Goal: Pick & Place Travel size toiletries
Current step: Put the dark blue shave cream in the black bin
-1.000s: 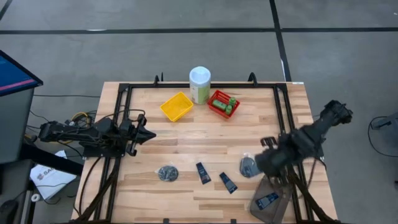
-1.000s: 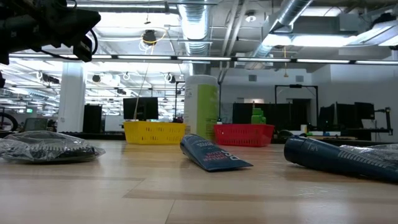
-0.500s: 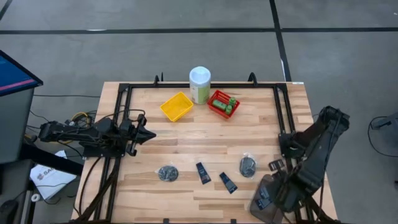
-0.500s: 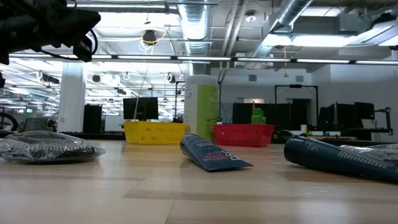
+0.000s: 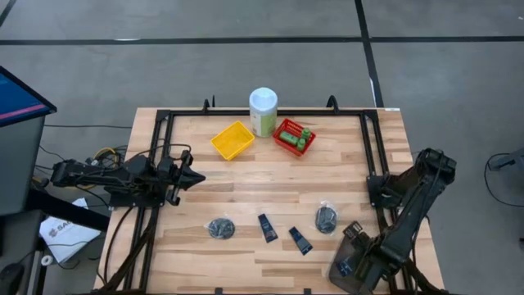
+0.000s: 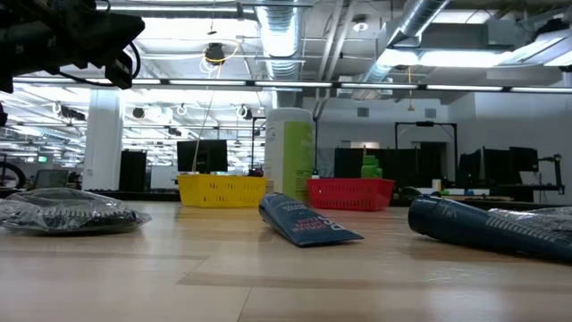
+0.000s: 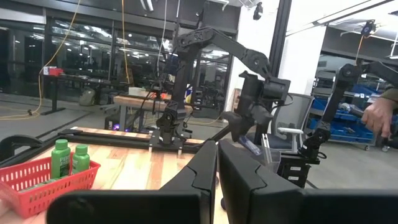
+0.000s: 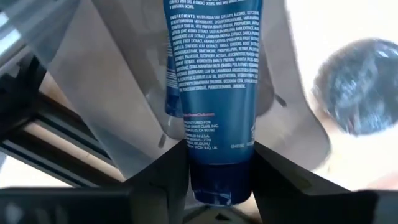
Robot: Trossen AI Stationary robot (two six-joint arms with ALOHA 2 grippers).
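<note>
Navy tube (image 8: 211,93) sits between the right gripper's (image 8: 214,180) fingers, which bracket its cap end, over a grey container (image 5: 348,270) at the surface's near right corner; whether they clamp it or are letting go I cannot tell. That placement suggests a drop-off there. Two more tubes (image 5: 267,227) (image 5: 300,239) and two wrapped bundles (image 5: 219,228) (image 5: 326,219) lie on the wood, unsorted. Green bottles (image 5: 304,136) stand in the red basket (image 5: 287,138). Left gripper (image 5: 187,174) waits at the left edge, fingers together.

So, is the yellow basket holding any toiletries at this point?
No, in the high view the yellow basket shows only its bare floor, while the green bottles stand in the red basket beside it.
</note>
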